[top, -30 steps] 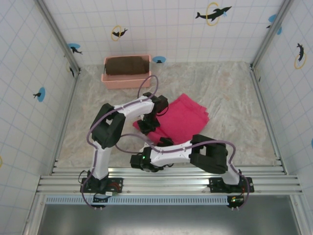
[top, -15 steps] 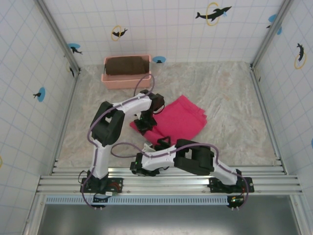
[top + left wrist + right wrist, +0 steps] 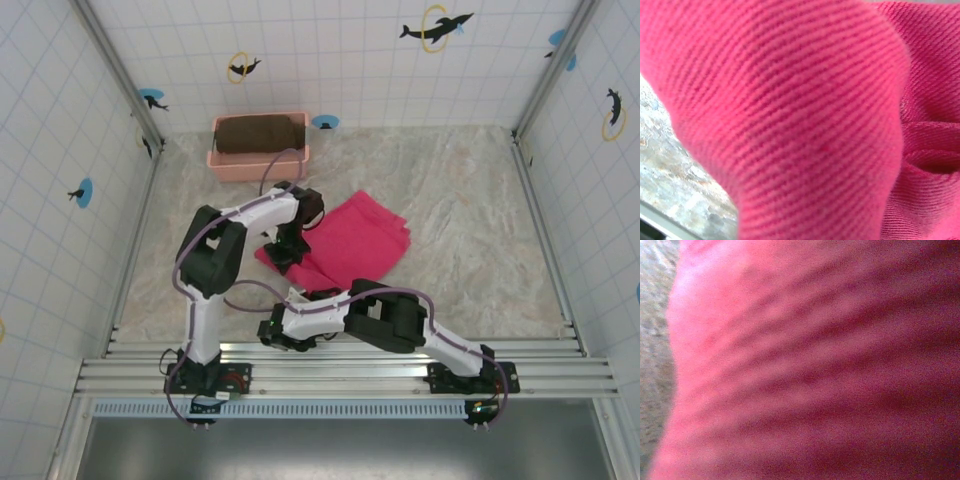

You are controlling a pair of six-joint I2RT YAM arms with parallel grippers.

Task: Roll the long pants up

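Pink cloth, the long pants (image 3: pixel 355 235), lies in a flat folded bunch in the middle of the table (image 3: pixel 480 200), well apart from the basket (image 3: pixel 258 160) at the back. Its long side runs from near-left to far-right. The left gripper (image 3: pixel 283 250) sits on the left edge, jaws pinched together on the cloth. The right gripper (image 3: pixel 303 297) is at the near corner, with cloth right up against its camera, but I cannot tell if its jaws are apart or together. I think this is the grab before rolling. Next, both need a good hold on the near-left end, then turn it over evenly toward the far-right.
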